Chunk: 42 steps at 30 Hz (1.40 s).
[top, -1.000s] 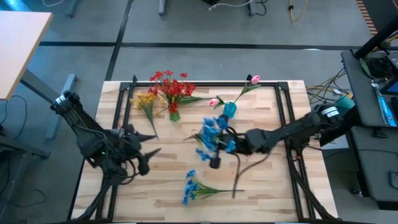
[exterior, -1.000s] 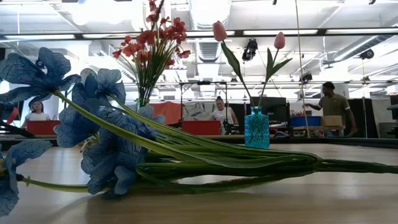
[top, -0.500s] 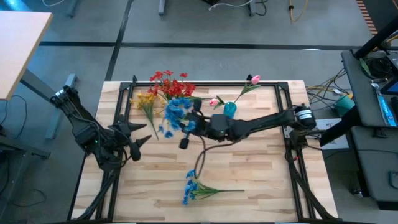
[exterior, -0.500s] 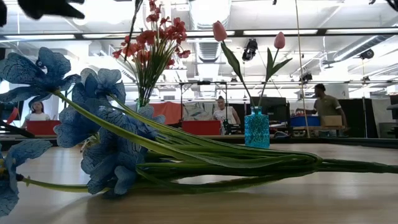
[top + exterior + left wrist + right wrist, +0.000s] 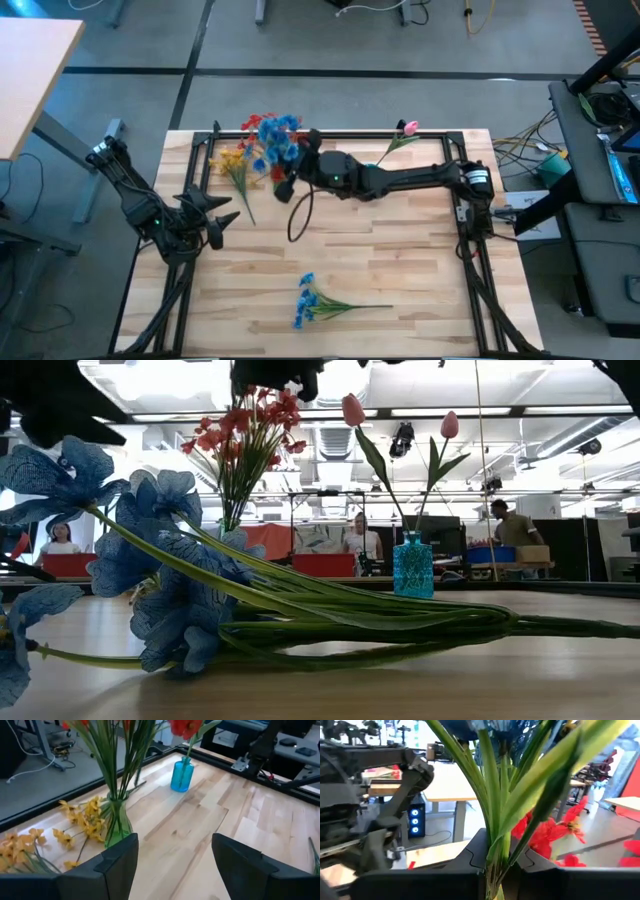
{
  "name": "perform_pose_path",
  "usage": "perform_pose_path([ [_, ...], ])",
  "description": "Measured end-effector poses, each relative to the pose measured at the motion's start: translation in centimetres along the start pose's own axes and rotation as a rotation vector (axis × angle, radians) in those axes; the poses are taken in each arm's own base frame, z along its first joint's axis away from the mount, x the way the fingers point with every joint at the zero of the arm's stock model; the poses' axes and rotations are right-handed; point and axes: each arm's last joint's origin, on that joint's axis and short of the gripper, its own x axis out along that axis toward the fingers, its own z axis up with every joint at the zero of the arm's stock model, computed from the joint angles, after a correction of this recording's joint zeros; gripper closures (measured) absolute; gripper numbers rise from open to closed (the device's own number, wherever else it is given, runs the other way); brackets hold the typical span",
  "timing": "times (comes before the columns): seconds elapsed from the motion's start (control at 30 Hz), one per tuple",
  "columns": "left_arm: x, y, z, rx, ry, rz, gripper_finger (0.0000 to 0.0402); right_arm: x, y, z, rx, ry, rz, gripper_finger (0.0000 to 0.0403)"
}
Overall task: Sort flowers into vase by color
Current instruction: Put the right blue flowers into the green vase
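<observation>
Your table (image 5: 400,260) carries the whole job, ordered big to small: right arm stretched across the far side, its right gripper (image 5: 300,170) clamped on the stems of a blue spray (image 5: 275,145), blooms hanging over the red flowers (image 5: 262,125) near the far-left corner. The wrist view shows the pinch low on a bundle of green stems and leaves, red blooms just behind. The arm's own cable loops down under the gripper, not the stems; treat these as light, floppy, springy: the head sways and the tail drags. Hold the bunched stems, not the fabric blooms, and nearer the blooms if you want less whip, though that leaves more tail to steer into a vase neck. The left gripper (image 5: 205,215) waits over the table's left side, fingers spread wide, nothing between them. The green vase (image 5: 117,822) holding the red stems is narrow and probably tips easily; the crowded neck will likely snag leaves. Yellow flowers (image 5: 235,165) lie flat just beside it. The small blue vase (image 5: 181,774) holds the pink buds (image 5: 409,128); in the overhead view it's mostly hidden by the arm. A second blue bunch (image 5: 315,300) lies on the near side, well apart, stems free to grab.
</observation>
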Motion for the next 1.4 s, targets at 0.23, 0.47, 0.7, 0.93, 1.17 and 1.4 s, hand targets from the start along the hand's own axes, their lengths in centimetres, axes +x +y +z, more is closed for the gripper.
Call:
perform_pose_path([
  [0.23,0.1,0.1,-0.2,-0.006,0.000,0.002,0.0164,1.3,-1.7,-1.3,-0.002,0.019,0.022,0.0385],
  [0.47,0.1,-0.1,-0.1,-0.005,0.000,0.003,0.0164,1.9,-1.4,-2.6,-0.098,0.044,0.024,0.0385],
  [0.7,0.1,-0.1,-0.2,0.003,0.001,0.004,0.0164,2.0,-2.0,-2.6,-0.156,0.040,0.012,0.0385],
  [0.93,0.1,-0.1,-0.2,0.007,0.001,0.004,0.0164,2.5,-2.4,-3.2,-0.132,0.047,0.001,0.0385],
  [1.17,0.1,-0.2,-0.2,-0.002,0.000,0.000,0.0164,2.8,-2.3,-4.1,-0.134,0.065,0.002,0.0385],
  [1.4,0.1,-0.3,-0.2,-0.004,0.000,0.000,0.0164,2.8,-2.3,-4.2,-0.124,0.067,0.002,0.0385],
])
